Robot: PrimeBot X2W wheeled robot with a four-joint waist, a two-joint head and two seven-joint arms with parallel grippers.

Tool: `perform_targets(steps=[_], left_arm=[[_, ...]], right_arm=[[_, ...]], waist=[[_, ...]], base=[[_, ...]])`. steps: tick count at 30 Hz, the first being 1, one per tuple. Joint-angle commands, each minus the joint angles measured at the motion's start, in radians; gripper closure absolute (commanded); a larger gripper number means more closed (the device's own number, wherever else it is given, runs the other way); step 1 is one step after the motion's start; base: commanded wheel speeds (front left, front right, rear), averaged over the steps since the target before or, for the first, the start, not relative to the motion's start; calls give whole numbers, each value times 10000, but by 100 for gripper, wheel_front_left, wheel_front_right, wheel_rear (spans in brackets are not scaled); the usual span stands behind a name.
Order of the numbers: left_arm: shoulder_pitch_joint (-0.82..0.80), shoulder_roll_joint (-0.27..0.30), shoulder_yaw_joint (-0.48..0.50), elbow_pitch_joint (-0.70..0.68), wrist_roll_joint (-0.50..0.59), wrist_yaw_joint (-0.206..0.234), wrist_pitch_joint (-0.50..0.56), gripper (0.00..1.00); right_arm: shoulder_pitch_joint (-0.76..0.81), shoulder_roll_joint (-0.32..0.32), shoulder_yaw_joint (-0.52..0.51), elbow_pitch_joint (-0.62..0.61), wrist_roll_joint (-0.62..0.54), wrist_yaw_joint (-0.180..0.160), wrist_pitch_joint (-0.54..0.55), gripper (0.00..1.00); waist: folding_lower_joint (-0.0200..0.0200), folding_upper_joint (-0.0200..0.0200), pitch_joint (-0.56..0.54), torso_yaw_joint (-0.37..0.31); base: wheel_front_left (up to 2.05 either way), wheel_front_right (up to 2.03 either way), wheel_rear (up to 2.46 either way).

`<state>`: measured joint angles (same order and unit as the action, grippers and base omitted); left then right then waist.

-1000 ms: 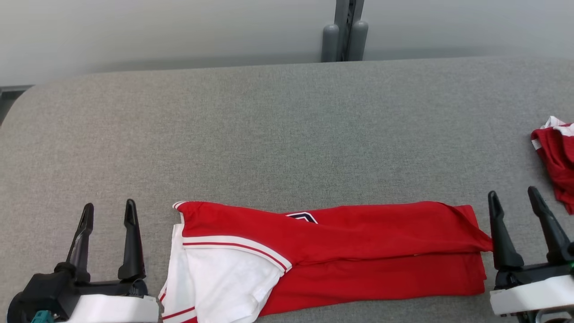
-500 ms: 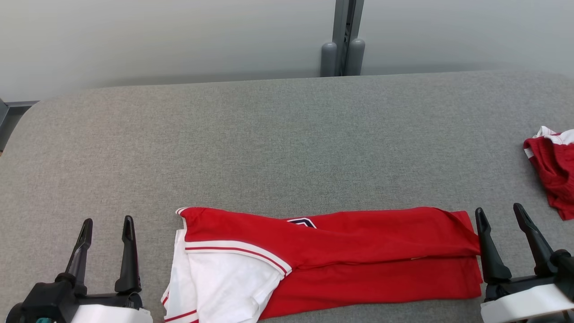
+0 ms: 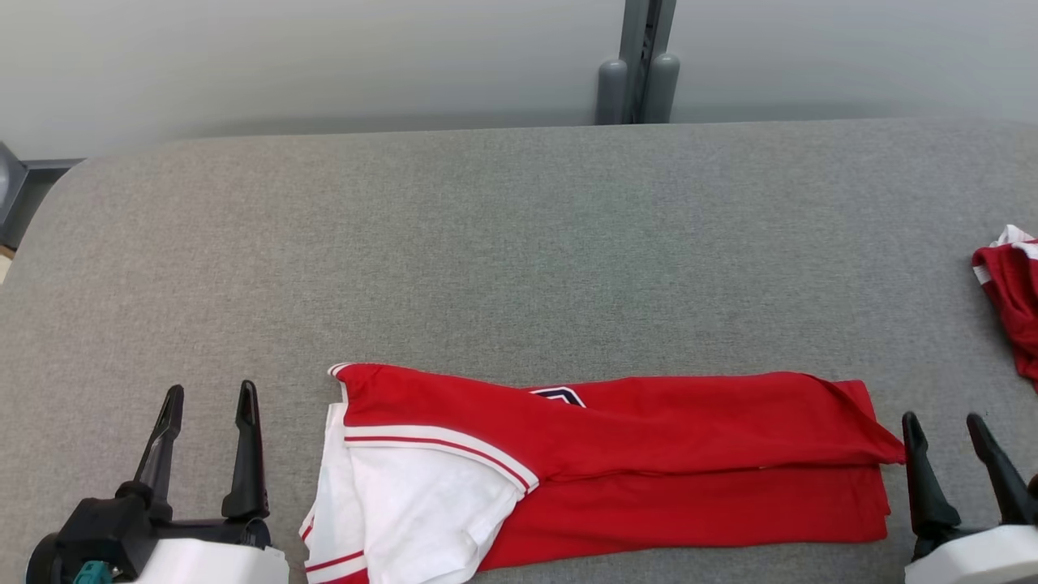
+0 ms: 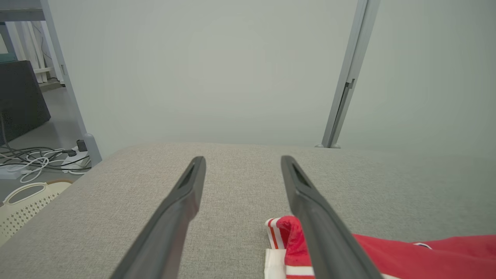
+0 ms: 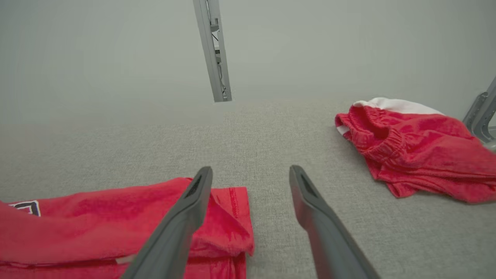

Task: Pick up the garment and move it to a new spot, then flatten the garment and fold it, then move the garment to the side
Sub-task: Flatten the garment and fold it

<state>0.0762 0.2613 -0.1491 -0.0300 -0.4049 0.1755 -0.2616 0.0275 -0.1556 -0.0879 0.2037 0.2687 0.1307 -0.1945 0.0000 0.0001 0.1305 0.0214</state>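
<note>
Only a dark-and-white patch [image 3: 559,396], too hidden to read, marks the folded red-and-white garment [image 3: 689,454]. It lies on the gray fabric table [image 3: 519,243] between the left fingers [image 3: 245,454] and right fingers [image 3: 920,478], both spread wide, holding nothing. Red shorts [image 5: 418,155] lie well to its right, and a pale wall [image 3: 324,57] stands behind.
</note>
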Motion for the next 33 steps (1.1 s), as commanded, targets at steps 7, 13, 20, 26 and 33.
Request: perform_targets(steps=[7, 13, 20, 26, 33], left_arm=[[-414, -95, 7, 93, 205, -183, -37, 0], [-674, -168, -2, 176, 267, -301, -37, 0], [-847, -263, 28, 263, 351, -405, -37, 0], [-711, -314, 196, 224, 408, -427, -37, 0], [-680, -328, 382, 150, 483, -458, -37, 0]], right_arm=[[-346, -37, 378, 1819, 650, 1, -75, 0], [-1145, -34, 1355, 3039, 1283, 1, -147, 0], [-1310, 162, 2091, 4440, 1984, -1, -17, 0], [-1232, -109, 2415, 4497, 2620, -19, -414, 100], [-975, -880, 1756, 4122, 2988, -70, -649, 100]], waist=[[0, -1, 362, 157], [0, -1, 707, 161], [0, -1, 773, 312], [0, -1, 812, 240], [0, -1, 893, 69]], base=[[0, 0, 0], [0, 0, 0], [0, 0, 0], [0, 0, 0], [0, 0, 0]])
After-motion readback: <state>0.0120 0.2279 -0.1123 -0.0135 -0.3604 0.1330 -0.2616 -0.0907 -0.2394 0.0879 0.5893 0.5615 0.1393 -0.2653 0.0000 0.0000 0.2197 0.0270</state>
